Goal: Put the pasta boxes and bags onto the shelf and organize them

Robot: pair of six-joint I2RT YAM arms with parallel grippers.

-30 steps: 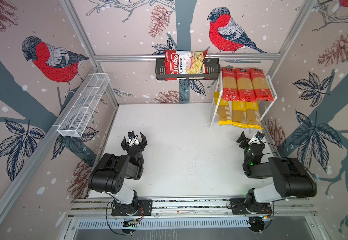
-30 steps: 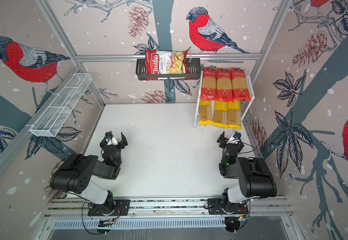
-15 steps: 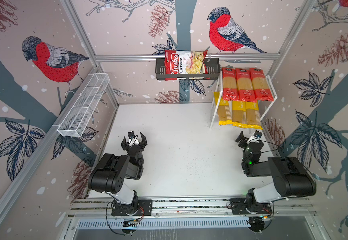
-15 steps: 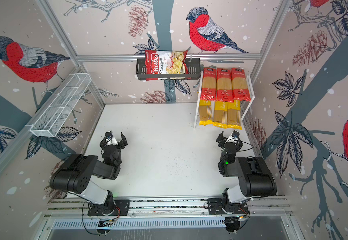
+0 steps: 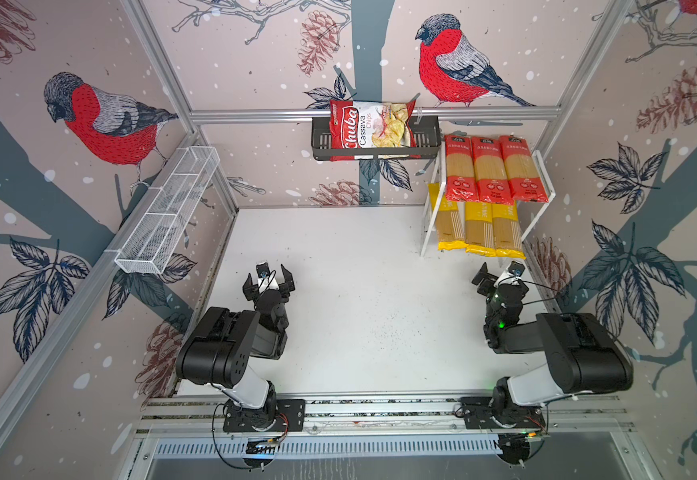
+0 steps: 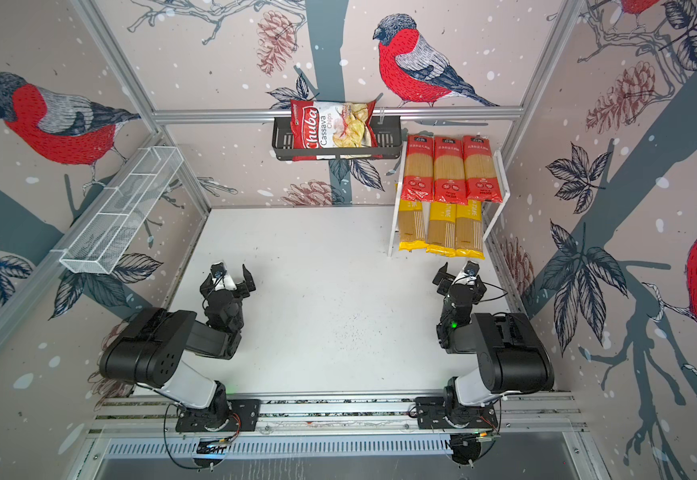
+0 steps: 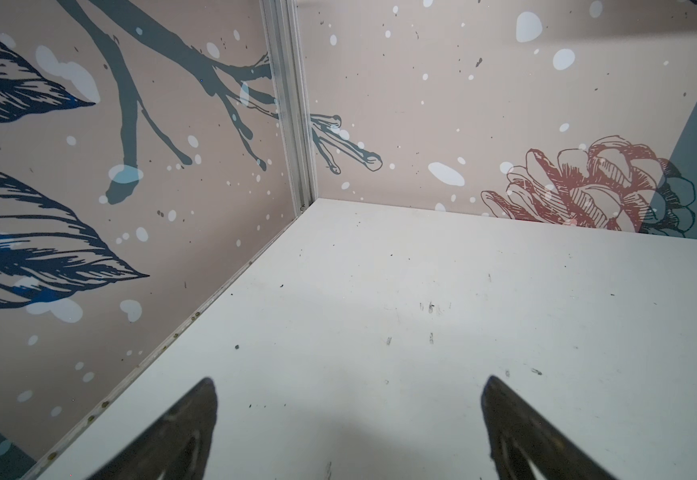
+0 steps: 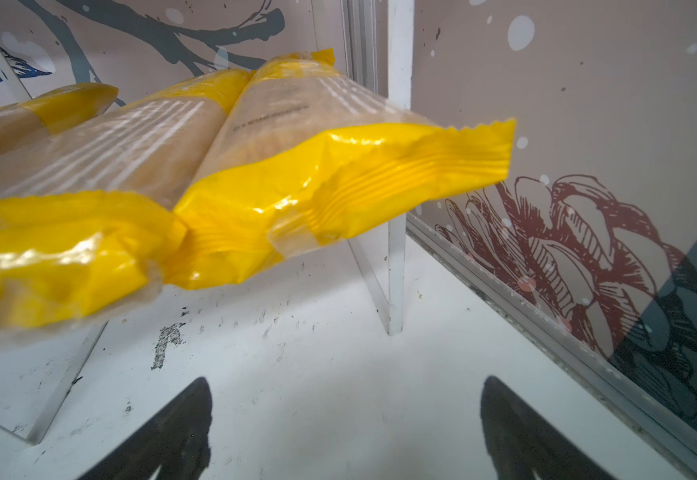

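The shelf [image 5: 546,176] [image 6: 501,174] stands in the table's back right corner in both top views. Three red-ended pasta packs [image 5: 490,168] [image 6: 448,170] lie side by side on its upper board. Three yellow-ended packs [image 5: 480,226] [image 6: 442,228] lie on the lower board, their near ends overhanging. My right gripper [image 5: 500,276] [image 6: 457,276] [image 8: 346,380] sits low just in front of the yellow packs [image 8: 338,174] and a shelf leg [image 8: 396,270], open and empty. At the near left, my left gripper [image 5: 268,276] [image 6: 227,279] [image 7: 350,380] is open over bare table.
A black wall basket [image 5: 322,145] on the back wall holds a red-white cassava chips bag [image 5: 369,129]. A long white wire-mesh basket [image 5: 168,212] hangs on the left wall. Patterned walls and aluminium posts [image 7: 293,124] close in the white table [image 5: 338,270].
The right wrist has edged slightly to the left in front of the shelf. The left arm and all the packs have stayed put.
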